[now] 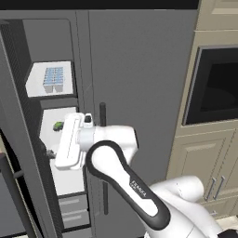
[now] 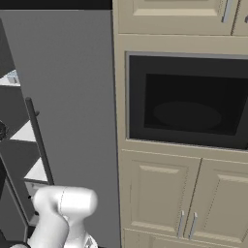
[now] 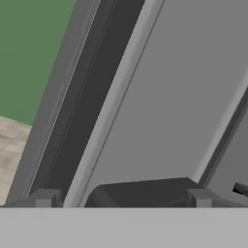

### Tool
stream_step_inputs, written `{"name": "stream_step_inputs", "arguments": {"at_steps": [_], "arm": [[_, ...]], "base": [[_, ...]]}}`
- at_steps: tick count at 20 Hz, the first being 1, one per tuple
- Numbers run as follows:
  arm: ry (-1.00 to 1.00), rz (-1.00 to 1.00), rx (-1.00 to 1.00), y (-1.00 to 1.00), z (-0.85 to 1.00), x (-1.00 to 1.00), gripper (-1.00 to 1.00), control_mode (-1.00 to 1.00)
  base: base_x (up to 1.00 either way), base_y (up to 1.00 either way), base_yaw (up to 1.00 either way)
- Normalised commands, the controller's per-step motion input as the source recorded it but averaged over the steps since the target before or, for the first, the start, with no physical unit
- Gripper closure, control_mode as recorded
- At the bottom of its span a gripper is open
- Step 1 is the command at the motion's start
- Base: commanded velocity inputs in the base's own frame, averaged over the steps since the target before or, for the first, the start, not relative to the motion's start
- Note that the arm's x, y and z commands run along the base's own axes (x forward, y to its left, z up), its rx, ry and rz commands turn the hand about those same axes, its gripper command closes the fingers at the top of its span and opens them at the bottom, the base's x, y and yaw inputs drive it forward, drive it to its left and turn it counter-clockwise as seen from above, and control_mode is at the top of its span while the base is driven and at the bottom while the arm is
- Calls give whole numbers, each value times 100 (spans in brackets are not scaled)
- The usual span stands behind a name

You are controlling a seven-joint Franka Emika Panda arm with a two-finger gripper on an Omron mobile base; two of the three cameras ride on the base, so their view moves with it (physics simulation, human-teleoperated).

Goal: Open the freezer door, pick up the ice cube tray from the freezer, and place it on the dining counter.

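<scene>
Upper left of the left base view: a pale blue-white ice cube tray with a grid of small cells, on a white shelf. Below it, a tiny green item. The freezer is grey, with 2 grey drawers lower left. At right, beige cabinets frame a black oven window.

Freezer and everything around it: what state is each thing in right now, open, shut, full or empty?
freezer door: swung open.
freezer: interior exposed.
ice cube tray: resting on the upper white shelf.
small green item: on the shelf below.
grey drawers: pushed in.
wider fridge door: shut.
wall oven: shut, dark.
pincer: open, holding nothing.
</scene>
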Motion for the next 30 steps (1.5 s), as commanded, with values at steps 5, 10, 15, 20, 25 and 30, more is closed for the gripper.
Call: {"name": "stream_step_inputs", "arguments": {"at_steps": [5,10,15,20,25,30], "arm": [[0,0,0,46,-10,4,-100,-100],[0,0,0,38,-10,13,-100,-100],[0,0,0,34,-4,19,-100,-100],[0,0,0,37,-1,8,-100,-100],[0,0,0,39,0,8,-100,-100],[0,0,0,42,0,1,-100,-100]], "base": [[0,0,0],[0,0,0],[0,0,0],[0,0,0],[0,0,0],[0,0,0]]}}
